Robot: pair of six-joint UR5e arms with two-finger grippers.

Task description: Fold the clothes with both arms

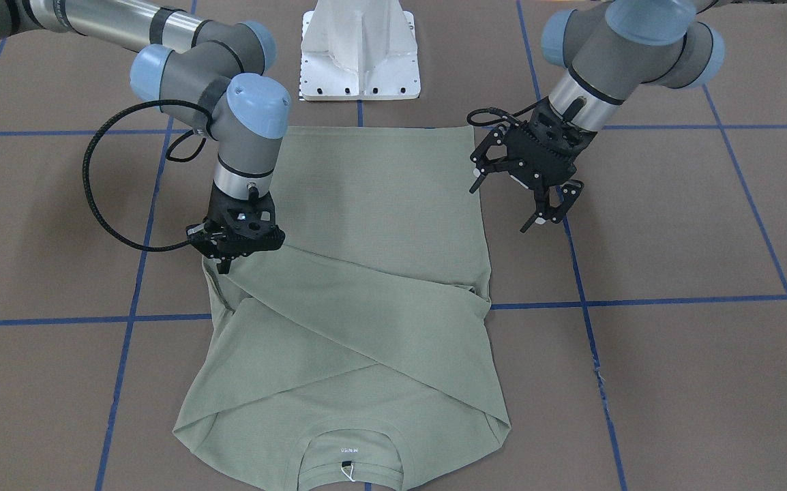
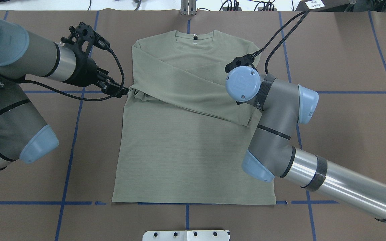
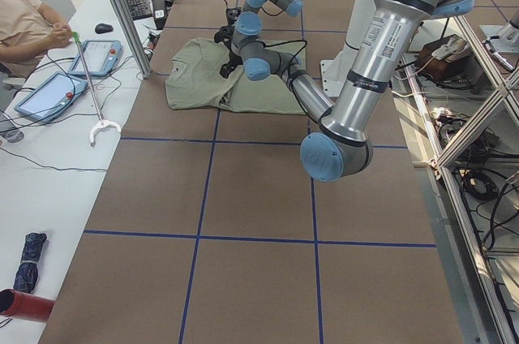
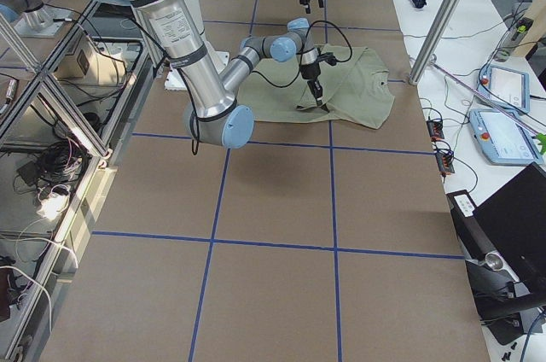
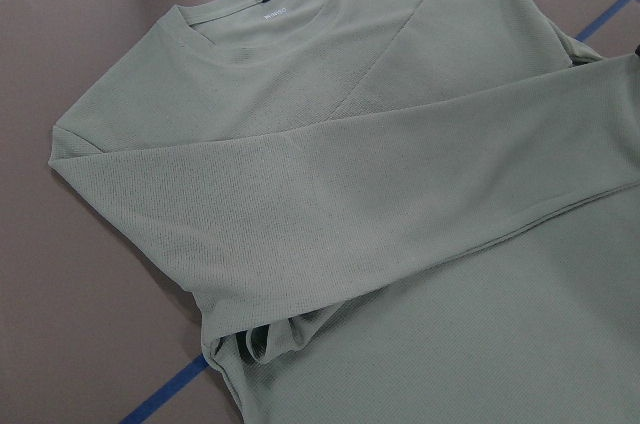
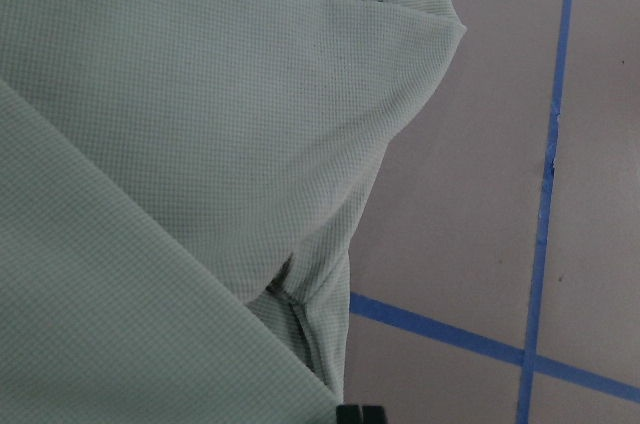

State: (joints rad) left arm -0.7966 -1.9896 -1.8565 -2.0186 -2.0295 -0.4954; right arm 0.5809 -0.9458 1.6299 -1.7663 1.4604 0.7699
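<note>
The sage-green shirt [image 1: 380, 204] lies flat on the brown table, collar and white label away from the robot, hem toward the base. One sleeve is folded diagonally across the chest [image 2: 193, 90]. My right gripper [image 1: 224, 262] stands low at the shirt's side edge where that sleeve ends. Its fingers meet on the sleeve's end, and its wrist hides it in the overhead view. My left gripper [image 1: 502, 208] hovers open and holds nothing just outside the opposite side edge [image 2: 121, 91]. The left wrist view shows the collar and the crossed sleeve [image 5: 350, 194]. Close fabric [image 6: 200, 124] covers the left part of the right wrist view.
The white pedestal base [image 1: 359, 54] stands just behind the hem. Blue tape lines [image 1: 639, 300] grid the brown table cover. A person [image 3: 28, 23] sits at a side table with tablets [image 3: 49, 92] and a grabber stick. A metal post [image 4: 444, 12] rises near the collar end.
</note>
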